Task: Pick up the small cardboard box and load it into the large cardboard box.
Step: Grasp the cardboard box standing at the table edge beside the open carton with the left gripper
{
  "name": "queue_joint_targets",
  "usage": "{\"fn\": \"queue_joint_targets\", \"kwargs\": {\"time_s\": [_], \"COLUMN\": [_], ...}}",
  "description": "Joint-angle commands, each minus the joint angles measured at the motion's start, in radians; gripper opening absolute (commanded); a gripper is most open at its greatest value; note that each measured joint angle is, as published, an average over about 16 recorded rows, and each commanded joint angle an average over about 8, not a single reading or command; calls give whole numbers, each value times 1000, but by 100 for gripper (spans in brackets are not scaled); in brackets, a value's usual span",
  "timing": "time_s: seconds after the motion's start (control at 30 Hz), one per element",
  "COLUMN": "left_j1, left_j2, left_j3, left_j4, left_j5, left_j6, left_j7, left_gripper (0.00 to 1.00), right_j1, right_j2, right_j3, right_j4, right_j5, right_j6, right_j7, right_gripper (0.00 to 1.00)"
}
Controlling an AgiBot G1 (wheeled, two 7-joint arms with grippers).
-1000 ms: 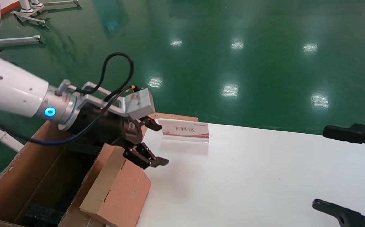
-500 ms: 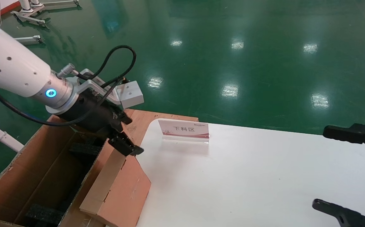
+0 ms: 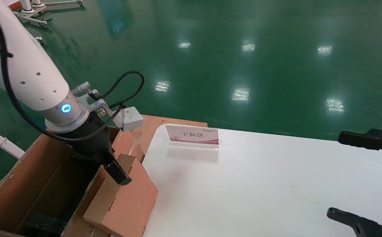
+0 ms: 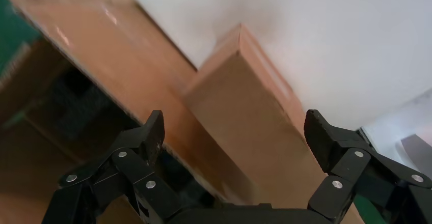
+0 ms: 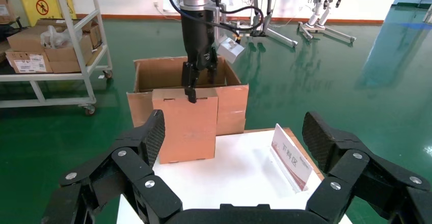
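Observation:
The small cardboard box [image 3: 125, 200] stands on end at the white table's left edge, against the large cardboard box [image 3: 19, 184], whose flaps stand up and which has black foam [image 3: 44, 222] inside. My left gripper [image 3: 115, 171] points straight down at the small box's top edge. It is open, with one finger [image 4: 153, 132] on the large box's side and the other finger [image 4: 321, 137] on the table side of the small box [image 4: 244, 112]. In the right wrist view the left gripper [image 5: 197, 81] touches the small box [image 5: 186, 124] from above. My right gripper [image 3: 335, 174] is open and parked at the table's right edge.
A tilted sign stand [image 3: 192, 135] sits at the back of the white table [image 3: 260, 184]. In the right wrist view a shelf rack [image 5: 51, 56] with cartons stands beyond the large box [image 5: 232, 102]. Green floor surrounds the table.
My left gripper swung back from above the table towards the large box, turned to point downward and came down onto the small box's top. The right arm has not moved.

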Motion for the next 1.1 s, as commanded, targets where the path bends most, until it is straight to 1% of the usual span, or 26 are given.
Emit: {"fn": "queue_joint_targets", "kwargs": {"time_s": [0.03, 0.17, 0.27, 0.43, 0.63, 1.1], "left_j1": [-30, -56, -60, -60, -57, -44], "left_j2": [24, 59, 61, 42, 26, 13], "left_j3": [67, 144, 170, 186, 204, 240], "left_j4": [0, -3, -5, -4, -3, -1], "left_j5": [-9, -14, -43, -94, -126, -160], "left_j6": [-1, -19, -34, -48, -58, -65], "left_j7": [-41, -100, -112, -98, -88, -85], "left_gripper": [100, 100, 100, 100, 100, 100], "right_j1": [0, 0, 0, 0, 0, 0], "right_j2": [0, 0, 0, 0, 1, 1], "right_j3": [0, 0, -1, -1, -1, -2], "right_j4": [0, 0, 0, 0, 0, 0], "right_j5": [0, 0, 0, 1, 1, 1], "right_j6": [0, 0, 0, 0, 1, 1], "right_j7": [0, 0, 0, 0, -1, -1], "right_gripper": [100, 100, 100, 100, 100, 100]}}
